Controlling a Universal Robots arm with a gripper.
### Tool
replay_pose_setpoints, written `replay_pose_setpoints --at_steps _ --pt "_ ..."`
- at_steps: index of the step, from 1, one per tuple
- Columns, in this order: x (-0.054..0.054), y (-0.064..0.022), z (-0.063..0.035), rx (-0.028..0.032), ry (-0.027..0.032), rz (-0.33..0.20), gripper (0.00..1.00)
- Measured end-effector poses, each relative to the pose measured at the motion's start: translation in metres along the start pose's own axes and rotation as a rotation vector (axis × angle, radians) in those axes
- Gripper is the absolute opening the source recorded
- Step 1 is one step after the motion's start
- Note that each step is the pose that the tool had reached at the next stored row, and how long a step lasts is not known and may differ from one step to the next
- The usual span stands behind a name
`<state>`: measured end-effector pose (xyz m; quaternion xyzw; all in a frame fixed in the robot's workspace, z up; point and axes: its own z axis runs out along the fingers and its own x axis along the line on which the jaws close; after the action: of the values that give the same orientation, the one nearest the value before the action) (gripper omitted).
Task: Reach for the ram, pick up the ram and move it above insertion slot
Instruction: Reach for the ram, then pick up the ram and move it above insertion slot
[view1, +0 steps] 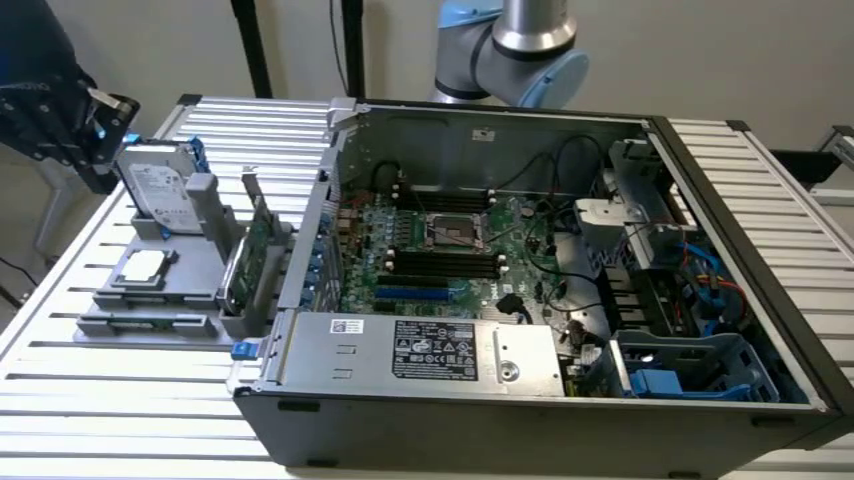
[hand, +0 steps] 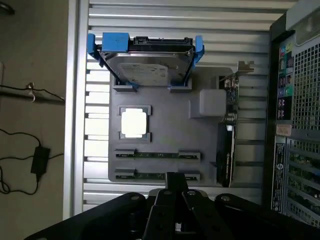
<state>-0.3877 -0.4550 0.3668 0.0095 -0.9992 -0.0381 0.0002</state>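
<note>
Green, narrow ram (hand: 150, 176) sits in grey tray (hand: 165, 135), fingers (hand: 171, 184) pressed together nearby.

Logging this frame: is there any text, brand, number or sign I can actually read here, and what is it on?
Nothing can be read in either view.
Power supply label: white print and marks on a dark panel, too small to read.
Small white sticker beside it: unreadable.
Hard drive label: print too blurred.
Coloured stickers on the computer case: unreadable.
</note>
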Motion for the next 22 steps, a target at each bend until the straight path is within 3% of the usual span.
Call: replay_pose_setpoints --at_steps 4,13,22 --pt "0.000 -0.0174 0.0016 -0.0001 0.0001 0.000 0.11" --pt "0.000 -0.0179 0.0017 0.0011 0.0002 -0.002 0.11" --pt "0.000 -0.0179 0.0018 0.0011 0.0116 -0.153 0.11"
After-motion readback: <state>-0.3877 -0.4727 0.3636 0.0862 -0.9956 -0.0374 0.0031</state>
